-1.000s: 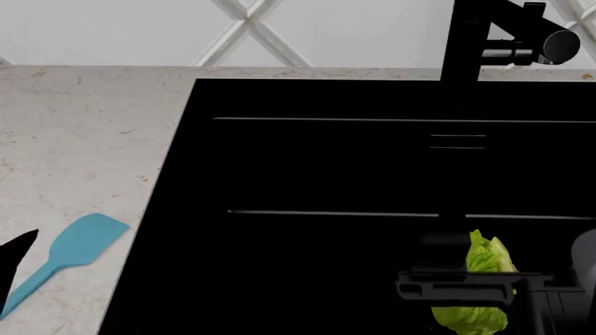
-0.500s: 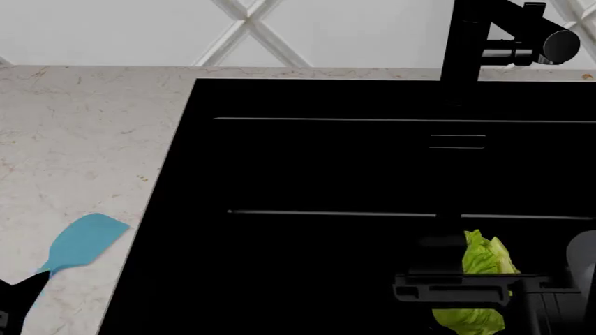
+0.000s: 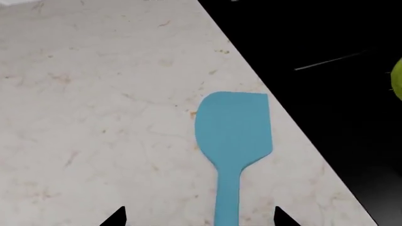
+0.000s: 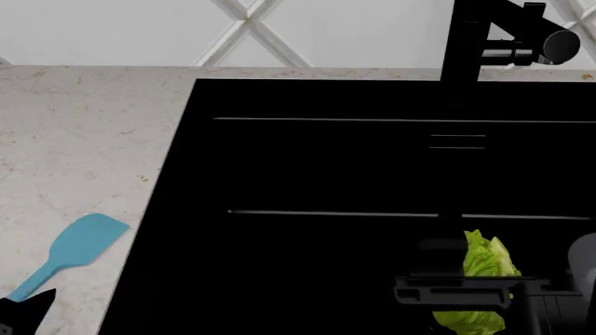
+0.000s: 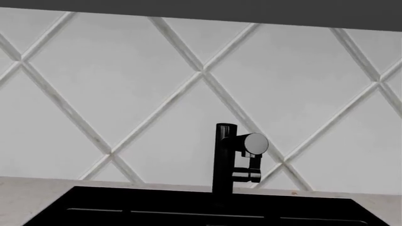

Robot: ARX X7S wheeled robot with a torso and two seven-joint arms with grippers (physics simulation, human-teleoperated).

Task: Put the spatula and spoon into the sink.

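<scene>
The left gripper (image 3: 199,217), fingers spread and empty, straddles the spatula (image 3: 234,136) handle; next, descend and clamp it.

The light-blue spatula (image 3: 234,141) lies flat on the pale marble counter (image 3: 94,117), its blade just beside the black sink (image 3: 339,117). Two dark fingertips (image 3: 116,217) straddle its handle, spread apart.

The flat light-blue spatula (image 4: 70,255) runs off the near edge of the left wrist view, and in the head view the dark left gripper tip (image 4: 26,313) covers its handle end. The large black rectangular sink (image 4: 373,174) is cut at the right and near edges. Dark right-arm hardware partly hides the green lettuce-like lump (image 4: 484,269).
</scene>
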